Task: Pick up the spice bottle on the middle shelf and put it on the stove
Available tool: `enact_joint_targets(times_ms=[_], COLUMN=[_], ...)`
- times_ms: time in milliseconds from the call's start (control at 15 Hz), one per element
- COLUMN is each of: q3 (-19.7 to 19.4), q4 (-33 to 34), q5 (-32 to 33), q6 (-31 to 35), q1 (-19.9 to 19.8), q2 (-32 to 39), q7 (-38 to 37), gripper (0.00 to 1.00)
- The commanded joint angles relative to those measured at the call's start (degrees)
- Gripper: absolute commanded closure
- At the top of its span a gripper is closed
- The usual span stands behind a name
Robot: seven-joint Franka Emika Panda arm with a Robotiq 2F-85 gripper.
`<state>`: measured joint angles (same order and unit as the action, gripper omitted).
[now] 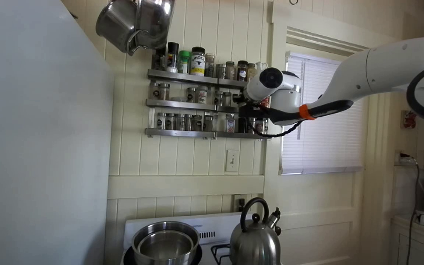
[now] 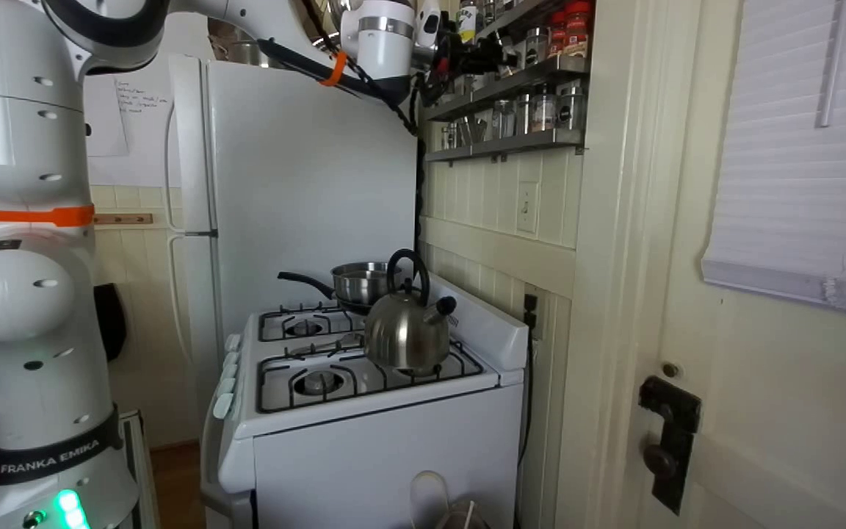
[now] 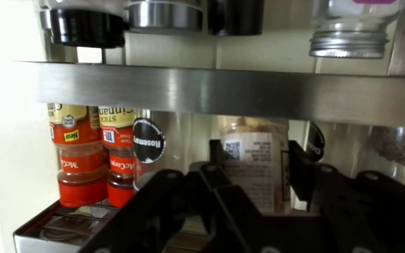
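Note:
The wrist picture stands upside down. In it the spice bottle [image 3: 258, 179], with a pale printed label, sits behind the front rail of the middle shelf [image 3: 223, 91]. My gripper [image 3: 254, 151] has one dark finger on each side of that bottle, both pressed against it. The bottle's lid end is hidden behind the gripper. In both exterior views the arm reaches to the right-hand part of the middle shelf [image 1: 182, 104], and the bottle cannot be made out there. Well below stands the white stove [image 2: 393, 448], with its raised back panel [image 1: 223, 222] against the wall.
Beside the bottle stand a Rosemary jar [image 3: 149, 140] and red-lidded cinnamon jars [image 3: 83, 165]; another labelled jar [image 3: 316, 142] is close on the opposite side. A kettle [image 2: 405, 334] and a pot [image 2: 360, 279] occupy the stove. Pans [image 1: 118, 25] hang overhead; a fridge [image 2: 313, 184] flanks the stove.

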<state>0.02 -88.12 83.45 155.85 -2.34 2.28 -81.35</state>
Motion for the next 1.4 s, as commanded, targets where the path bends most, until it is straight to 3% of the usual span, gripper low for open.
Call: enact_joint_targets(times_ms=[0, 467, 1000, 1200, 1333], q3=[0.86, 1.41, 3.29, 3.43, 2.17], q4=[-7.51, -7.84, -10.59, -11.79, -13.18], q5=[0.54, 2.53, -0.70, -6.64, -17.33], q6=[-1.74, -3.63, -6.71, -6.23, -5.10], q1=[0.94, 1.09, 0.89, 1.12, 2.95], q2=[-4.46, -6.35, -8.79, -10.02, -11.40], q7=[-1.90, -2.97, 0.72, 6.68, 16.73], gripper=[0.78, 0.78, 0.78, 0.78, 0.78])
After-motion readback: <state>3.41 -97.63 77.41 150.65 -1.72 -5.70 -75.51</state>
